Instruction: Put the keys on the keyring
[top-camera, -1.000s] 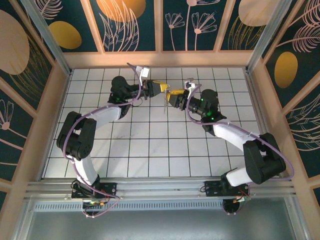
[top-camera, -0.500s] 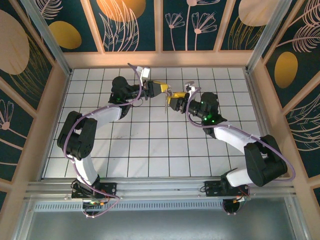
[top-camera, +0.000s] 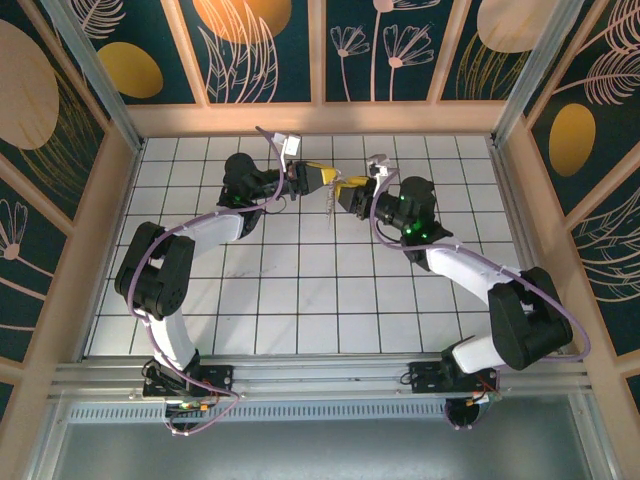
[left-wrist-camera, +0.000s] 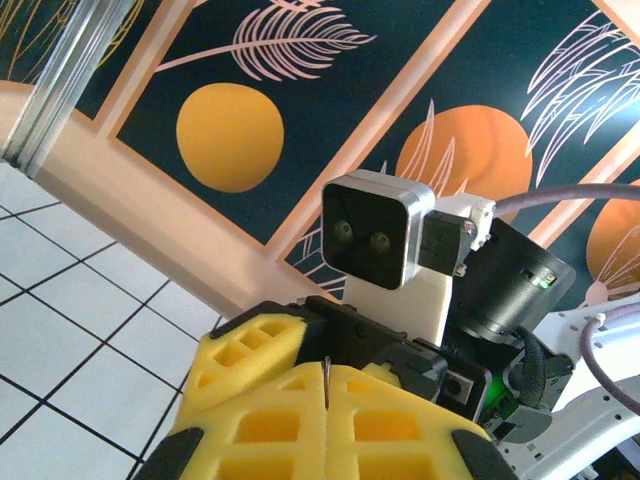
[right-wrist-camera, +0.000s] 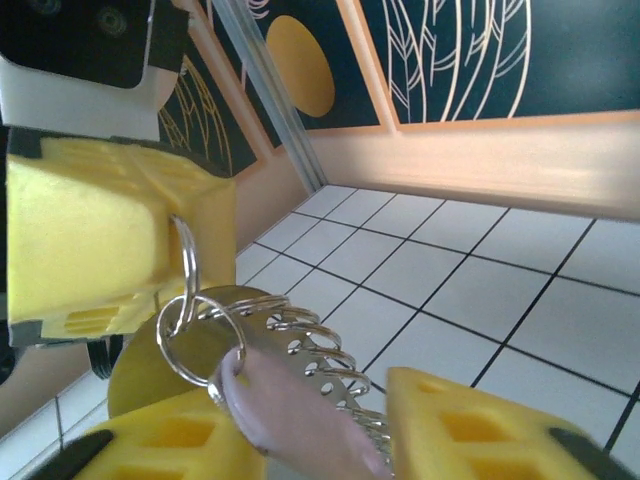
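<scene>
— Why hold the keyring (right-wrist-camera: 186, 262) clear of the counter (top-camera: 300, 290)?
— So both arms reach it, I'd judge; left jaws clamp it tight; the key (right-wrist-camera: 300, 420) lies just beside, between the part-closed right jaws; whether they grip, I cannot tell.

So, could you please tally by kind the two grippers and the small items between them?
Grippers: 2 (left gripper, right gripper)
Keyring: 1
Key with a lilac-pink head: 1
Metal coil: 1
Total: 5
</scene>
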